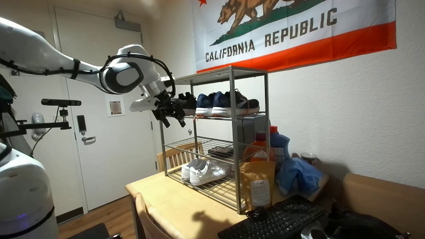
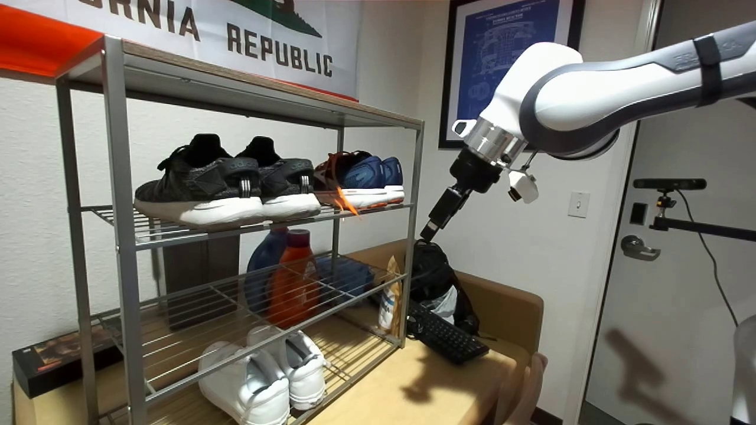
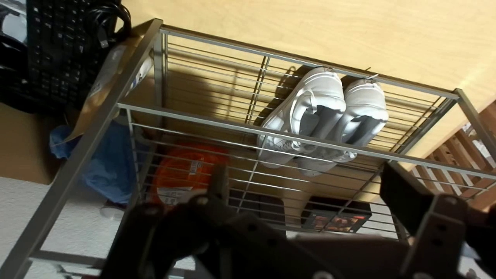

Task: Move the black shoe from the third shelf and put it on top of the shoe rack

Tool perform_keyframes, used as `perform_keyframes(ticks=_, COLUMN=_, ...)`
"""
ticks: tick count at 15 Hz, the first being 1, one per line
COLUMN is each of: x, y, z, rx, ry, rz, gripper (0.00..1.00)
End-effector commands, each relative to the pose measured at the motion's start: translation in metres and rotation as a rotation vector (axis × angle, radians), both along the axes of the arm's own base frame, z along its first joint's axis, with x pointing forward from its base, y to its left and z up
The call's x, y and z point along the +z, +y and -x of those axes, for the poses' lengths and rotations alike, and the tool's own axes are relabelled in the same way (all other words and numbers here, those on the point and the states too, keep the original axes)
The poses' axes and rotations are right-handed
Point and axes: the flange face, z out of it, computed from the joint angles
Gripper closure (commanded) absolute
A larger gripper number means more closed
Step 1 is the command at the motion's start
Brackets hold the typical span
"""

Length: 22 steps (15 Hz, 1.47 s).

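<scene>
The claw point(image 1: 175, 124) hangs out past the front edge of the shoe rack point(image 2: 123, 177), fingers point(image 1: 182, 122) spread apart, nothing between them. Looks like the approach to me, shoe not grabbed yet. The black shoe point(image 2: 204, 177) sits on the third shelf point(image 2: 171, 238), at the end opposite the blue pair point(image 2: 365, 173), heel right up by the front edge. There's a matching shoe point(image 2: 283, 177) just beside it, nearer the middle of that edge, and tbh I can't tell which of the two is wanted.

If I were driving: come in over the front edge, one finger down inside the collar, the other behind the heel, and don't nudge the neighbour. Then pull straight out past the edge before going up, cause the top board point(image 2: 266, 84) sits over it and the toe would probably smack the underside. Go high, swing in, set it down well back from the board's front edge, then let go.

As for looks: dark low-cut upper, chunky white sole, pale stripes by the heel. Collar looks soft, so I'd guess it'll squish and tip toe-down a bit.
</scene>
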Motion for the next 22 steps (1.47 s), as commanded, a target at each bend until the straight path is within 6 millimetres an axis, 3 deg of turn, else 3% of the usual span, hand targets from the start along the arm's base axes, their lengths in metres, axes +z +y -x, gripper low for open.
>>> perform_keyframes(ticks=1, x=-0.009, y=0.028, z=0.001, rx=-0.002, ry=-0.008, rz=-0.035, gripper=0.0)
perform_keyframes(ticks=6, x=-0.035, y=0.102, z=0.016, rx=-0.018, ry=-0.08, rz=-0.167, gripper=0.0)
perform_keyframes(ticks=9, x=-0.045, y=0.126, z=0.026, rx=-0.064, ry=-0.117, rz=-0.245, gripper=0.0)
perform_keyframes(ticks=16, x=-0.058, y=0.122, z=0.048, rx=-0.263, ry=-0.148, rz=-0.404, gripper=0.0)
perform_keyframes(ticks=17, x=-0.046, y=0.126, z=0.038, rx=-0.284, ry=-0.15, rz=-0.419, gripper=0.0)
perform_keyframes(ticks=22, x=-0.023, y=0.129, z=0.056, rx=-0.326, ry=-0.238, rz=-0.498, gripper=0.0)
